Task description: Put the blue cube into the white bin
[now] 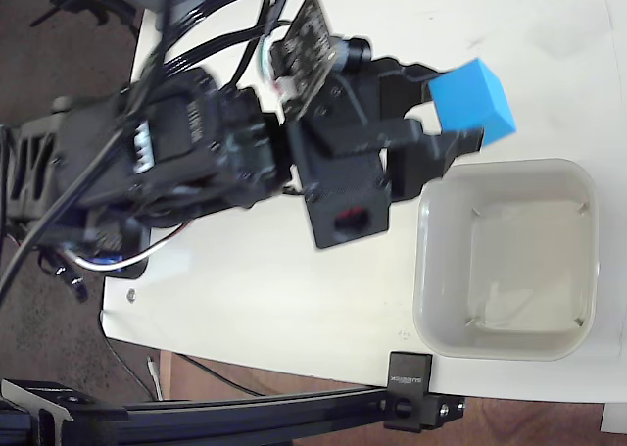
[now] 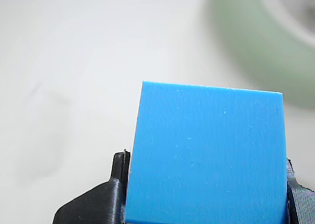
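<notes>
claw (image 1: pixel 460 123) clenched on blue cube (image 1: pixel 473 103) | held clear above table (image 1: pixel 294 289), just beyond white bin (image 1: pixel 506 260) rim for drop

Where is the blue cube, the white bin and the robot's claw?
blue cube (image 1: pixel 472 100): fixed view, middle of its top face.
white bin (image 1: pixel 427 270): fixed view, its left rim.
gripper (image 1: pixel 443 123): fixed view, between the black fingertips clamped on the cube.

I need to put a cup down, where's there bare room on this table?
Bare table lies below the arm, left of the white bin, and along the top right above the blue cube. The gripper crowds the bin's upper-left corner.
</notes>
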Motion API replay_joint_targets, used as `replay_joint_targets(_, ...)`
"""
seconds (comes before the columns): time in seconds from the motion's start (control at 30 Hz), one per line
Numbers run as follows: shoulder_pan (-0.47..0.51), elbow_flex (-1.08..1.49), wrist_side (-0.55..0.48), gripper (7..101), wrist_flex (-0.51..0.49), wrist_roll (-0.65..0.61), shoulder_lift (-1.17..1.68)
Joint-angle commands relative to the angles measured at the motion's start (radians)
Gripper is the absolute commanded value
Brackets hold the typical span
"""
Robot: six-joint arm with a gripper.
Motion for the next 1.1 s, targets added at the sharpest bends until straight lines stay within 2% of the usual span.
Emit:
replay_joint_targets(0.03, 0.063, -0.095, 0.074, 33.3, -0.014, 0.063, 0.015)
replay_joint_targets(0.3, 0.103, -0.020, 0.130, 35.2, -0.048, 0.121, 0.037)
replay_joint_targets(0.53, 0.086, 0.359, 0.161, 36.3, -0.224, 0.166, 0.245)
replay_joint_targets(0.63, 0.083, 0.437, 0.163, 36.3, -0.262, 0.172, 0.290)
replay_joint_targets(0.93, 0.058, 0.414, 0.150, 46.0, -0.262, 0.181, 0.285)
replay_joint_targets(0.97, 0.051, 0.407, 0.150, 50.3, -0.262, 0.184, 0.284)
replay_joint_targets(1.0, 0.044, 0.394, 0.153, 58.9, -0.252, 0.184, 0.282)
replay_joint_targets(1.03, 0.037, 0.379, 0.158, 74.5, -0.232, 0.183, 0.281)
replay_joint_targets(1.07, 0.034, 0.370, 0.158, 95.7, -0.215, 0.179, 0.281)
replay_joint_targets(1.1, 0.031, 0.368, 0.161, 100.3, -0.204, 0.173, 0.287)
